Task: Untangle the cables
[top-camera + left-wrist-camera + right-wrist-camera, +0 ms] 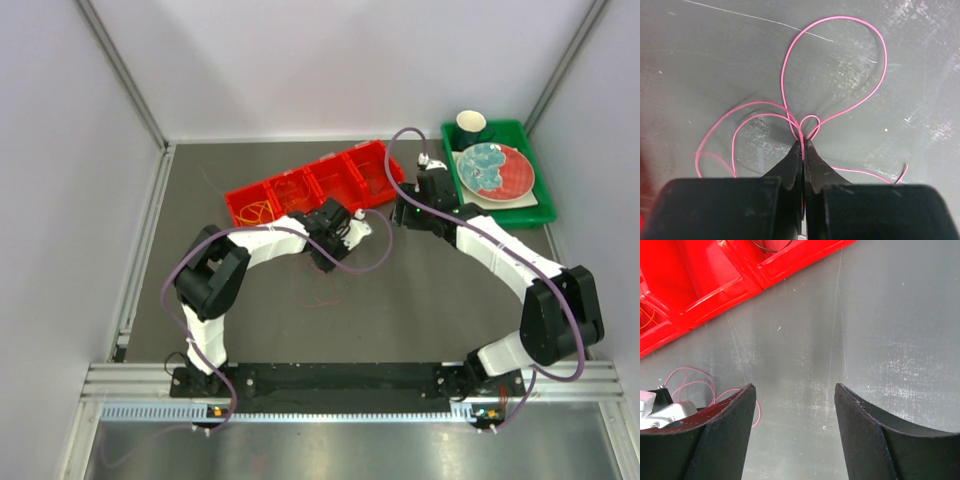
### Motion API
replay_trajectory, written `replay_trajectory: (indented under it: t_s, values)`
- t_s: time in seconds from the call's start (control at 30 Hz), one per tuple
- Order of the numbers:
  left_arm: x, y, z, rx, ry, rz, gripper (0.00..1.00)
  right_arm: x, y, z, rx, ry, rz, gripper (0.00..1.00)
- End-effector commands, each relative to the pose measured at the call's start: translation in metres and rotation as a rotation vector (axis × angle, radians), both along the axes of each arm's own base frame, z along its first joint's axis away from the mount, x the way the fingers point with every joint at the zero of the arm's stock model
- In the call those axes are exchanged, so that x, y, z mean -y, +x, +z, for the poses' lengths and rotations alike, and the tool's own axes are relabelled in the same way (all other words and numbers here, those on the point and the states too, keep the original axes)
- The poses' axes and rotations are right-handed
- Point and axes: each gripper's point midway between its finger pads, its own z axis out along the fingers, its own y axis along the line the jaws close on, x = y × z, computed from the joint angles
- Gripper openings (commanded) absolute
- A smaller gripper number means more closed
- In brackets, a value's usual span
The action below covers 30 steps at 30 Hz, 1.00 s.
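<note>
A thin pink cable (840, 17) lies on the dark grey table in several loops, with a small knot-like loop just ahead of my left gripper (804, 142). The left gripper is shut on the strands where they cross. From above, the left gripper (322, 262) points down at mid-table, with faint pink cable (320, 295) just below it. My right gripper (795, 387) hangs open over bare table with nothing between its fingers. Part of the pink cable (690, 371) shows at its lower left. Yellow-orange cables (255, 212) lie in the red tray's left compartment.
A red compartment tray (310, 185) lies diagonally behind the grippers and fills the right wrist view's upper left (715, 275). A green tray (520, 215) at the back right holds a plate (495, 170) and a dark cup (470, 125). Walls enclose the table.
</note>
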Motion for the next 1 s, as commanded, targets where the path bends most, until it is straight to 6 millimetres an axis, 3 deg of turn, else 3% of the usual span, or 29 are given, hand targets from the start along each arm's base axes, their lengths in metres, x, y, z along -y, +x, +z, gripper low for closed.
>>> replay_trajectory:
  t_s: [0.0, 0.43, 0.63, 0.7, 0.97]
  values:
    - [0.001, -0.007, 0.006, -0.045, -0.011, 0.038, 0.0, 0.0, 0.012, 0.032, 0.083, 0.033, -0.024, 0.64]
    - [0.026, 0.029, 0.1, 0.138, -0.261, 0.235, 0.0, 0.029, 0.007, 0.075, 0.207, -0.01, -0.124, 0.64]
    - [0.036, 0.043, 0.141, 0.193, -0.382, 0.285, 0.0, 0.042, 0.005, 0.086, 0.231, -0.008, -0.155, 0.64]
    - [0.036, 0.042, 0.142, 0.163, -0.391, 0.302, 0.0, 0.043, 0.004, 0.086, 0.228, -0.01, -0.158, 0.64]
    - [0.026, -0.002, 0.075, -0.036, -0.272, 0.305, 0.0, 0.035, 0.005, 0.075, 0.198, 0.013, -0.126, 0.64]
